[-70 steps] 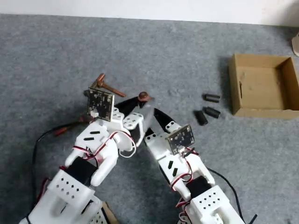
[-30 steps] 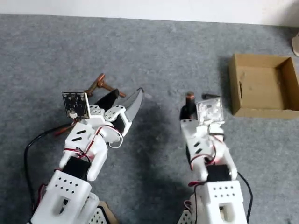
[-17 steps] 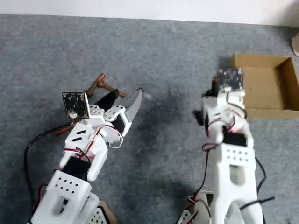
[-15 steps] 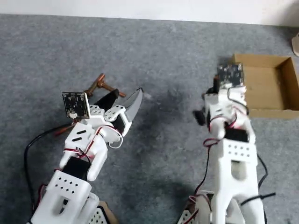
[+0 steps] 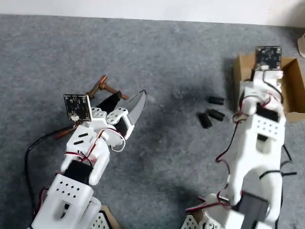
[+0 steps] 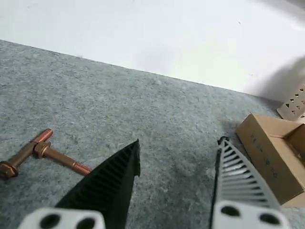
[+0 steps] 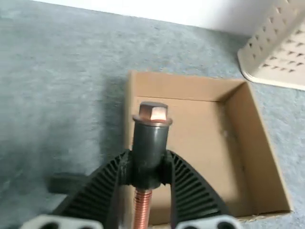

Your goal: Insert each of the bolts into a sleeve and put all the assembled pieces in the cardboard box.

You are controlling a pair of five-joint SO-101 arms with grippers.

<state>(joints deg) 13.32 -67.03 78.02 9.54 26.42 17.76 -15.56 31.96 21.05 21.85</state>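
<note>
My right gripper (image 7: 147, 164) is shut on a black sleeve (image 7: 149, 148) with a copper bolt (image 7: 152, 113) through it, held upright above the near wall of the cardboard box (image 7: 200, 143). From above, that arm's wrist board (image 5: 268, 57) sits over the box (image 5: 298, 90) and hides the fingers. My left gripper (image 6: 178, 141) stands open and empty well above the carpet. Two copper bolts (image 6: 43, 152) lie crossed beside its black finger (image 6: 114, 176); in the high view the bolts (image 5: 106, 86) lie just beyond the left gripper (image 5: 132, 94). Three loose black sleeves (image 5: 213, 113) lie left of the box.
A white perforated basket (image 7: 281, 52) stands beyond the box's far corner. One loose sleeve (image 7: 64, 182) lies on the grey carpet (image 5: 181, 52) by the right gripper. A red and black cable (image 5: 57, 135) trails left of the left arm.
The right arm has swung from the table's middle to the right, carrying the sleeved bolt over the box. The left arm drew back to the left earlier and then stayed still.
</note>
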